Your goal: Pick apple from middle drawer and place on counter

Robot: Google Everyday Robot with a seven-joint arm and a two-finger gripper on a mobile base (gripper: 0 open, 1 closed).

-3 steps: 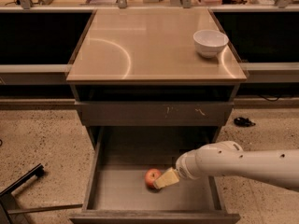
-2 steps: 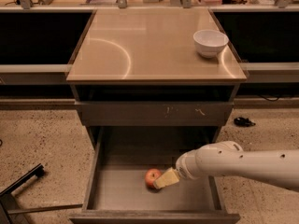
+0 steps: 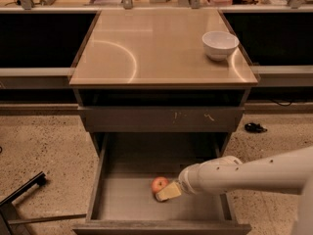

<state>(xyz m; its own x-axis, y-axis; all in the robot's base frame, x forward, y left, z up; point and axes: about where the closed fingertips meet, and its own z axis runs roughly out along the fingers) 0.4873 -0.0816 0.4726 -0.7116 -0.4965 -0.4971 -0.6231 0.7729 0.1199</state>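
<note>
The middle drawer (image 3: 117, 204) is pulled open below the counter (image 3: 161, 48). The small red-orange apple (image 3: 158, 182) lies on the drawer's flat bottom, near the middle. My white arm reaches in from the right, and the gripper (image 3: 167, 192), with pale yellowish fingers, sits inside the drawer right at the apple, touching its lower right side. The apple rests on the drawer bottom, not lifted.
A white bowl (image 3: 220, 44) stands on the counter's back right corner. A closed grey drawer front with pale scratches (image 3: 161, 119) is above the open drawer. Speckled floor lies on both sides, with a dark metal leg (image 3: 19, 192) at lower left and a black object (image 3: 254, 127) at right.
</note>
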